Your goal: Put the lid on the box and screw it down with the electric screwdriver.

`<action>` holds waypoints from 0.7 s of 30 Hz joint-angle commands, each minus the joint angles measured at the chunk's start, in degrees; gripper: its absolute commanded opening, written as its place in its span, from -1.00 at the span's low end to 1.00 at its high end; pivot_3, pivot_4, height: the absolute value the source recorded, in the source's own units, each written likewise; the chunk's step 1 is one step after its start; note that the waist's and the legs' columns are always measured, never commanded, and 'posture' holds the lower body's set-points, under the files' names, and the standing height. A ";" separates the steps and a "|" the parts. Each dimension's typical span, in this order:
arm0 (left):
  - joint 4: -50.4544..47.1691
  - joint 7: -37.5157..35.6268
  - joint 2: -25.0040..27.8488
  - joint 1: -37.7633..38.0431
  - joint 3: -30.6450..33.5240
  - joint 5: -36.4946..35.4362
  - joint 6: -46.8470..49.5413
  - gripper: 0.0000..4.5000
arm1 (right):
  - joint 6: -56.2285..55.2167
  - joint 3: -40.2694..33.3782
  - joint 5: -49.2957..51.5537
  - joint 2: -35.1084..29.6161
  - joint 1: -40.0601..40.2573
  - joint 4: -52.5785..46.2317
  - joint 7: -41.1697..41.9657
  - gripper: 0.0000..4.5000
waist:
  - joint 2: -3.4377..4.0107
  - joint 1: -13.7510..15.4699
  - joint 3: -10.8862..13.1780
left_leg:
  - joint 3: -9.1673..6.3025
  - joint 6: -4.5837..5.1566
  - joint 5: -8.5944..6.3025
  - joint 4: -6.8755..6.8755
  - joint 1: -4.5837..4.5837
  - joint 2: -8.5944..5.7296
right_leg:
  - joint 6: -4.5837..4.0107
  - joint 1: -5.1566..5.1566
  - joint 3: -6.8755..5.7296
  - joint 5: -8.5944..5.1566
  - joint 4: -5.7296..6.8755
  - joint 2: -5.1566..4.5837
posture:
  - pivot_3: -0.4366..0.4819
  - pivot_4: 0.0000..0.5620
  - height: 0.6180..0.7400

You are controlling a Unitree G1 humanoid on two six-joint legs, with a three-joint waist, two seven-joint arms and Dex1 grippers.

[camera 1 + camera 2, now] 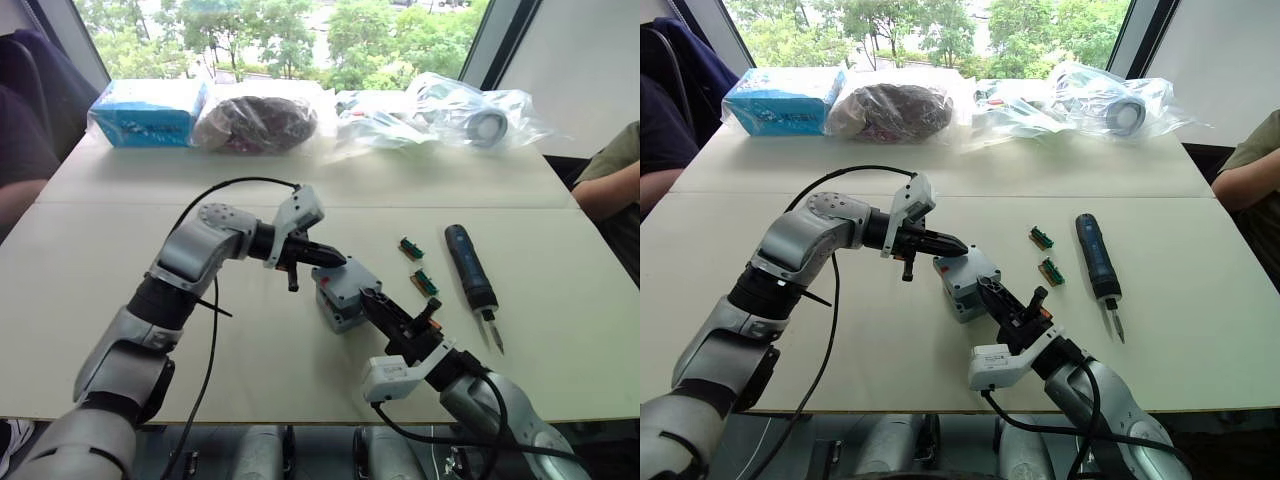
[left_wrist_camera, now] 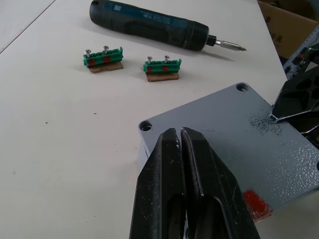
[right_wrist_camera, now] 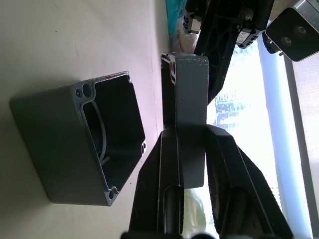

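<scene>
Over at the table's right side, the electric screwdriver [image 1: 471,268] lies flat, bit pointing toward the near edge. At its 9 o'clock sit two green connector pieces [image 1: 417,265]. Further left is the box [image 3: 89,144], standing on its base, with the lid [image 1: 345,283] held roughly flat just above its open face. Right gripper [image 3: 192,149] reaches in from 5 o'clock, fingers pinching the lid's rim. Left arm bends in from 9 o'clock, left gripper [image 2: 179,142] fingers pressed together, tips against the lid's outer face.
</scene>
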 commanded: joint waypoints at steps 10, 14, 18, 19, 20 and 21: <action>0.83 -2.13 -0.21 -0.53 -4.36 7.10 -7.56 -0.96 | -0.81 -0.73 -2.80 2.35 2.36 0.13 1.38 -0.95 | 0.00 0.02 -0.01 | -0.01 0.00 0.00 0.00 0.10 -0.01 | -0.01 0.11 -0.02 0.00 -0.01 0.01 | -0.05 -0.47 1.00; 1.75 -2.13 -1.44 -0.76 -4.40 8.02 -8.46 -0.96 | -0.89 -1.40 -3.39 2.74 2.40 0.37 1.44 -0.95 | 0.00 0.06 -0.02 | -0.02 0.00 0.00 0.00 0.11 -0.01 | -0.01 0.15 -0.03 0.00 -0.02 0.00 | -0.05 -0.47 1.00; 2.04 -2.06 -2.13 -0.84 -4.03 8.45 -8.82 -0.96 | -0.95 -1.84 -3.86 3.13 2.69 0.36 1.56 -0.95 | 0.01 0.02 -0.02 | -0.04 0.00 0.00 0.00 0.12 -0.01 | -0.01 0.16 -0.04 0.00 -0.02 0.01 | -0.05 -0.47 1.00; 2.03 -2.07 -2.20 -0.81 -3.98 8.53 -8.86 -0.96 | -0.97 -1.88 -3.93 3.22 2.75 0.37 1.58 -0.95 | 0.01 0.02 -0.03 | -0.04 0.00 0.00 0.00 0.12 -0.01 | -0.01 0.16 -0.04 0.00 -0.02 0.01 | -0.05 -0.47 1.00; 1.94 -2.05 -2.31 -0.76 -3.96 8.61 -8.81 -0.96 | -1.00 -1.79 -4.14 3.31 2.85 0.44 1.61 -0.95 | 0.01 0.03 -0.03 | -0.04 0.01 0.00 0.00 0.12 -0.01 | -0.01 0.16 -0.04 0.00 -0.02 0.01 | -0.05 -0.47 1.00; 1.83 -1.97 -2.35 -0.60 -4.12 8.91 -9.04 -0.96 | -0.82 -1.68 -4.49 3.49 2.99 0.59 1.75 -0.95 | 0.01 0.03 -0.03 | -0.04 0.01 0.00 0.00 0.12 -0.01 | -0.01 0.17 -0.04 0.00 -0.02 0.01 | -0.05 -0.47 1.00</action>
